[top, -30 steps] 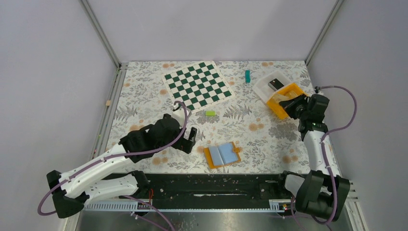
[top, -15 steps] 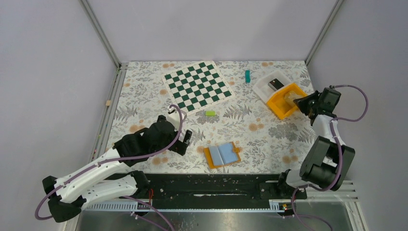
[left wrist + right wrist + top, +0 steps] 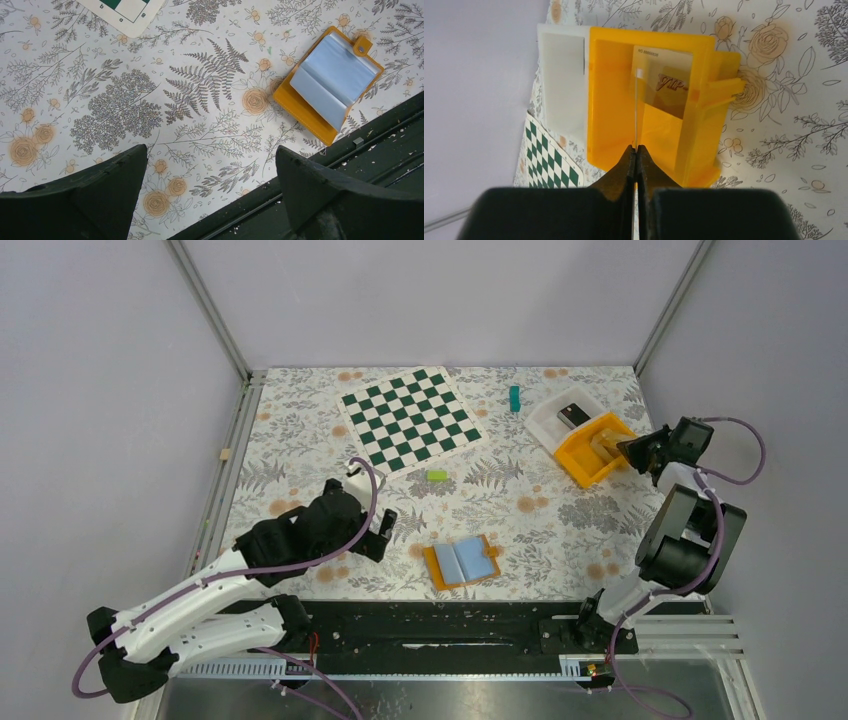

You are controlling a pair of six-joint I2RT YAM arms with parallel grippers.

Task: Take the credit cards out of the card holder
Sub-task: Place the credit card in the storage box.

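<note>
Partly: card holder open, blue sleeves inside; clear card in orange bin; right gripper pinching thin card above it; left gripper wide, empty.

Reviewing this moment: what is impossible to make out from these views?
- How many credit cards are in the card holder: left wrist and top views show only the top layer.
- What the thin sheet pinched in the right gripper is: right wrist view shows it edge-on.
- The dark item in the white bin: top view, too small to identify.
</note>
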